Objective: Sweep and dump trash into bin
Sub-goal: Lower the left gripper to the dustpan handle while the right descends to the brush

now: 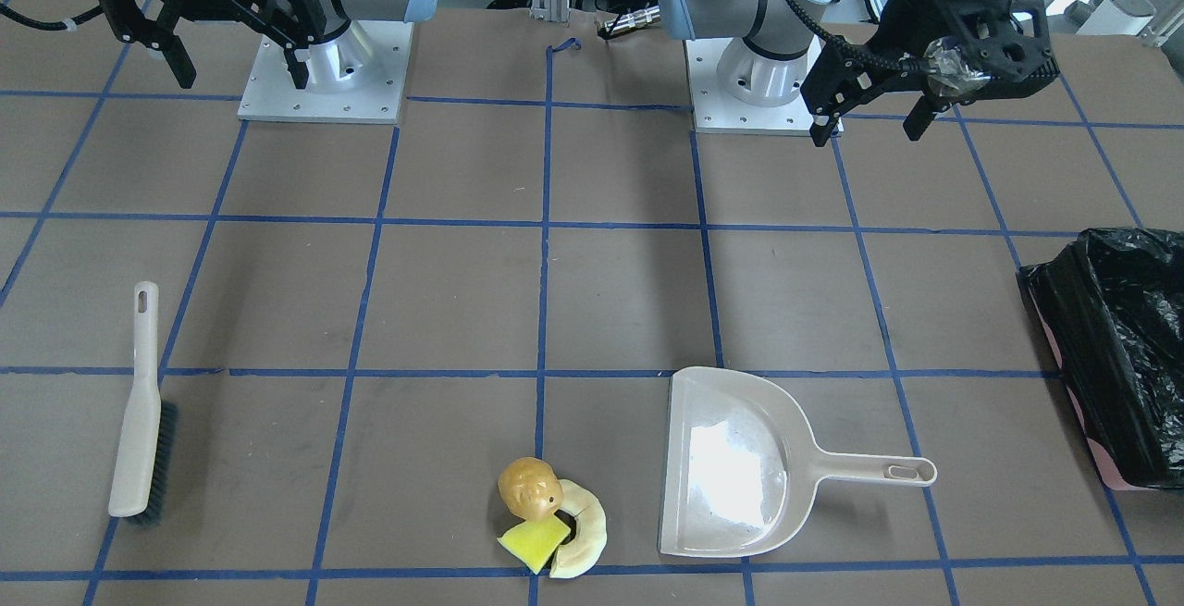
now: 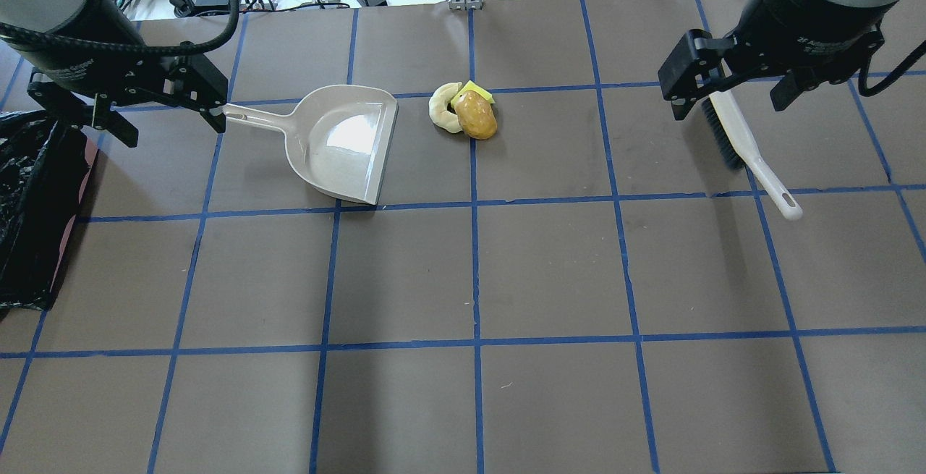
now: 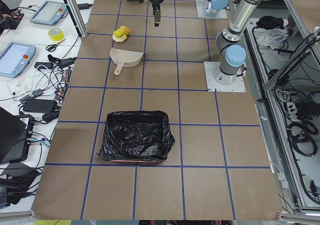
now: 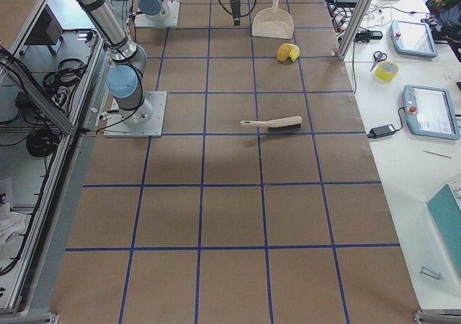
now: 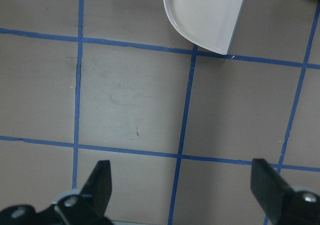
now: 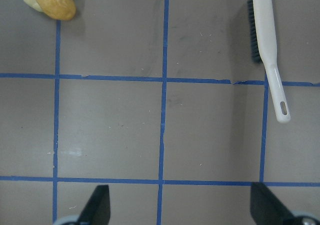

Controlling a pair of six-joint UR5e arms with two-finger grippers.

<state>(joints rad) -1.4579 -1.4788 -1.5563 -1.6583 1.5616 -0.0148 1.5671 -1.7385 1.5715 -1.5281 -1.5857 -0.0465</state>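
Taped table [image 1: 462, 291]: dustpan [image 1: 740, 467], brush [image 1: 139, 412], trash [image 1: 532, 488], bin [image 1: 1124, 347]

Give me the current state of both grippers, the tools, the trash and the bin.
Left gripper: open, empty, above the table.
Right gripper: open, empty, above the table.
Trash: three pieces bunched together on the table, unswept.
Dustpan: flat on the table, empty, mouth toward the trash.
Brush: lying on the table, not held.
Bin: upright, open, lined with a black bag.

Beige dustpan [image 1: 731, 467] and brush [image 1: 139, 402] lie well apart — on the blue-taped table [image 1: 444, 291].
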